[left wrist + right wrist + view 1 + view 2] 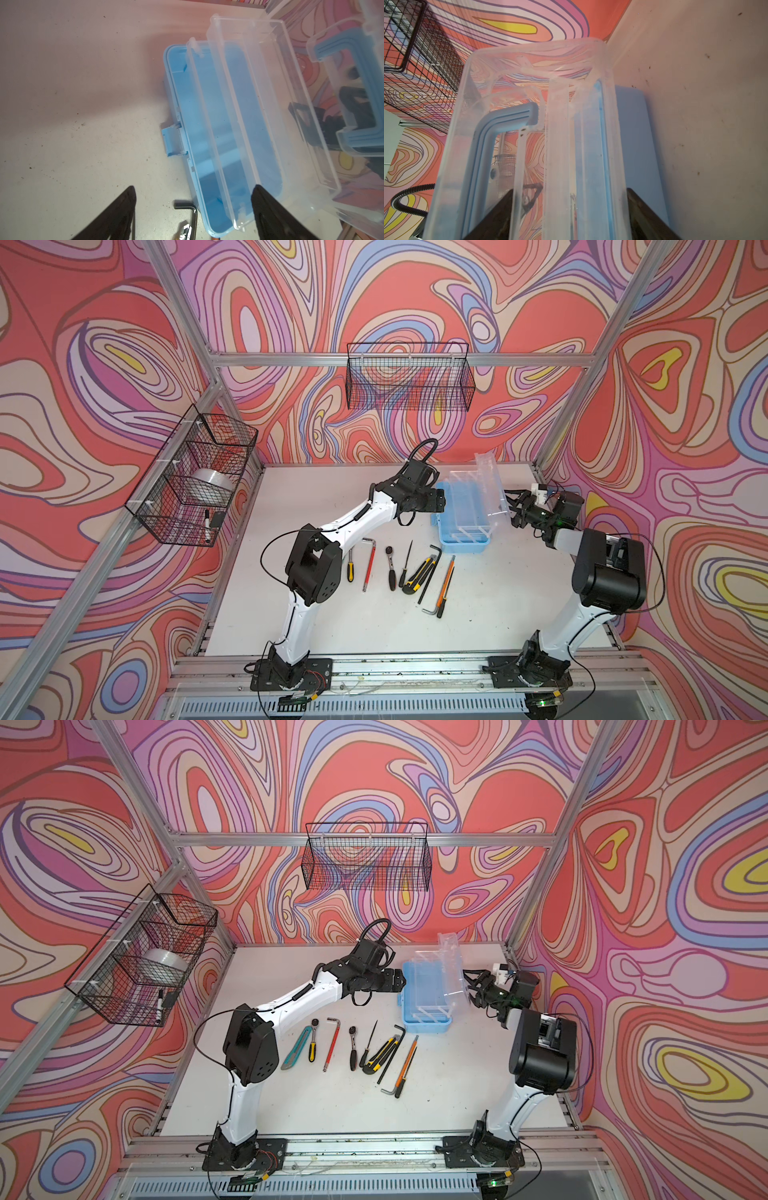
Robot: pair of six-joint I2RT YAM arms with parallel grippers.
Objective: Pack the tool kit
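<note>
Coral, lilac and yellow swirls cover the walls point(104, 364) around a white worktop point(498, 614). Two white-and-black arms rise from the near rail. Two black wire baskets hang on the frame: the long basket point(409, 381) on the back rail and the side basket point(195, 477) at the left, with a tape roll point(212, 485) and a marker point(206, 524) in it.

The light-blue case point(465, 548) sits open on the worktop toward its far right, between the two grippers. Its clear lid point(491, 485) stands tilted up on the right side and carries the blue handle point(508, 116). A clear tray point(239, 124) is raised over the blue base. The left gripper point(438, 501) is at the case's left wall, near the latch point(171, 141), with its jaws spread wide and pinching nothing. The right gripper point(513, 508) has its jaws wide apart with the lid's edge between them. I cannot tell whether they press on it.

The hand tools lie in a row in front of the case, all outside it: a teal cutter point(293, 1048), a yellow-handled ratchet point(312, 1042), a red hex key point(331, 1042), a black ratchet point(353, 1046), a thin black pick point(370, 1040), a yellow utility knife point(380, 1054), a black hex key point(392, 1052), an orange screwdriver point(406, 1065) and a small silver hex key point(388, 1091).
</note>
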